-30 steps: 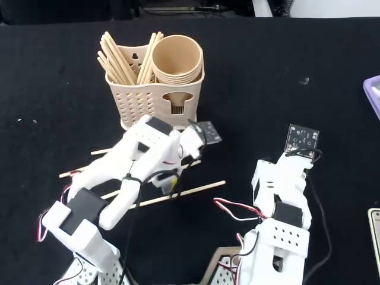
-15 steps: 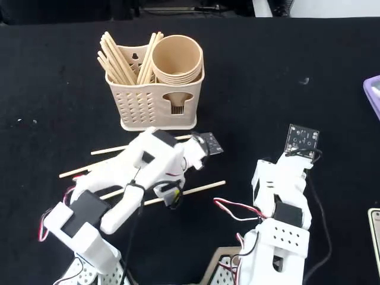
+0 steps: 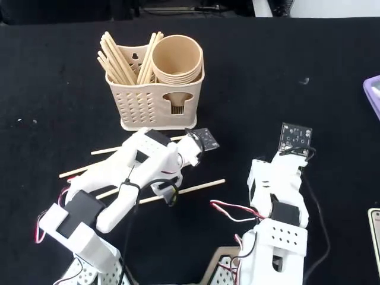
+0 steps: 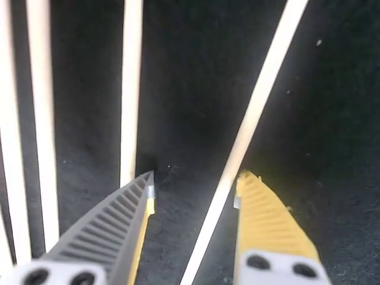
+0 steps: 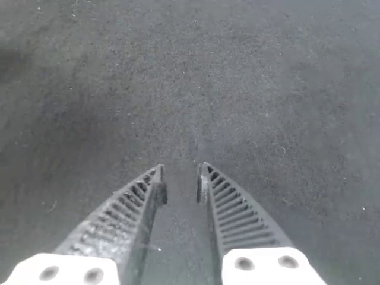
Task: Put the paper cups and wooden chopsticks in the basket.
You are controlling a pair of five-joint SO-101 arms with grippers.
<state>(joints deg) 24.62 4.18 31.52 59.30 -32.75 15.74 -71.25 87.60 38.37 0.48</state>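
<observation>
The beige basket (image 3: 155, 101) stands at the back of the table, holding several wooden chopsticks (image 3: 119, 59) and stacked paper cups (image 3: 177, 58). More chopsticks lie loose on the black cloth in front of it, the nearest one (image 3: 199, 186) slanting out from under the left arm. My left gripper (image 4: 193, 191) is open and low over the cloth. One loose chopstick (image 4: 252, 119) runs between its fingertips, and others (image 4: 132, 89) lie beside it. My right gripper (image 5: 181, 177) hangs over bare cloth, nearly shut with a thin gap and nothing in it.
The right arm (image 3: 279, 184) sits folded at the front right. A purple object (image 3: 373, 92) lies at the right edge of the table. A wooden base piece (image 3: 217, 267) shows at the front between the arms.
The left arm dropped toward the loose chopsticks. The right arm's wrist nudged a little to the left.
</observation>
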